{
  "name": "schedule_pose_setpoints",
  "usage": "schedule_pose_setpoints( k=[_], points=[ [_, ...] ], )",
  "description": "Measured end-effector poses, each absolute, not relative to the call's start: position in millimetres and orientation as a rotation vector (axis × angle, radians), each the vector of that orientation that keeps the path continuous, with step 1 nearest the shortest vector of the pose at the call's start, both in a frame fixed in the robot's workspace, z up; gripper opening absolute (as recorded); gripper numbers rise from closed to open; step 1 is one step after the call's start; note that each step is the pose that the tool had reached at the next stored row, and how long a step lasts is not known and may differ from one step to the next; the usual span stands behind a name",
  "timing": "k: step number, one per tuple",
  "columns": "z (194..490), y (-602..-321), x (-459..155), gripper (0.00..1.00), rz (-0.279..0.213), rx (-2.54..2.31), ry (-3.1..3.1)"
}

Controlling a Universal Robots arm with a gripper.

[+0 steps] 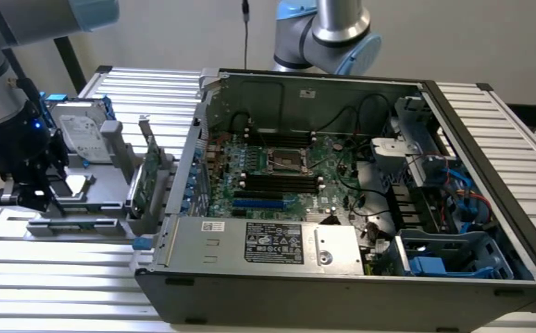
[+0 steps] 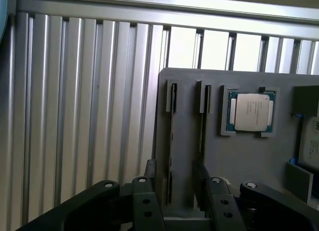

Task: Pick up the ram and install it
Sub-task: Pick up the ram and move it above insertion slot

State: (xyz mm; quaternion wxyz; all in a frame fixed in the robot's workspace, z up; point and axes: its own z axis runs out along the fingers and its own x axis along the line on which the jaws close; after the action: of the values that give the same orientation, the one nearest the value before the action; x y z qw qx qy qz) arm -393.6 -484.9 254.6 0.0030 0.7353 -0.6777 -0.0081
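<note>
In the wrist view a grey holder (image 2: 239,156) has two long narrow slots side by side. A thin dark strip (image 2: 172,141) lies in one slot; it looks like the ram seen edge-on, though I cannot tell for sure. My gripper (image 2: 175,186) is open just above that slot's near end, one finger (image 2: 151,183) on each side, touching nothing. In the exterior view the gripper (image 1: 27,198) hangs over the holder (image 1: 92,198) at that view's left, beside the open computer case (image 1: 342,277). The motherboard's black memory slots (image 1: 277,184) lie inside the case.
A processor chip (image 2: 251,112) rests in a recess of the holder. A silver hard drive with blue rails (image 1: 75,135) and an upright green expansion card (image 1: 148,177) stand on the holder. A second arm (image 1: 328,31) stands behind the case. Ribbed metal table (image 1: 64,284) all around.
</note>
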Motion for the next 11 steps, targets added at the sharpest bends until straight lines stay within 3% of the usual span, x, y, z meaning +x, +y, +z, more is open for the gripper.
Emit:
schedule_pose_setpoints(
  k=[11],
  points=[
    [235,-488,-394,0.42,-0.026,2.281,-2.152]
  ],
)
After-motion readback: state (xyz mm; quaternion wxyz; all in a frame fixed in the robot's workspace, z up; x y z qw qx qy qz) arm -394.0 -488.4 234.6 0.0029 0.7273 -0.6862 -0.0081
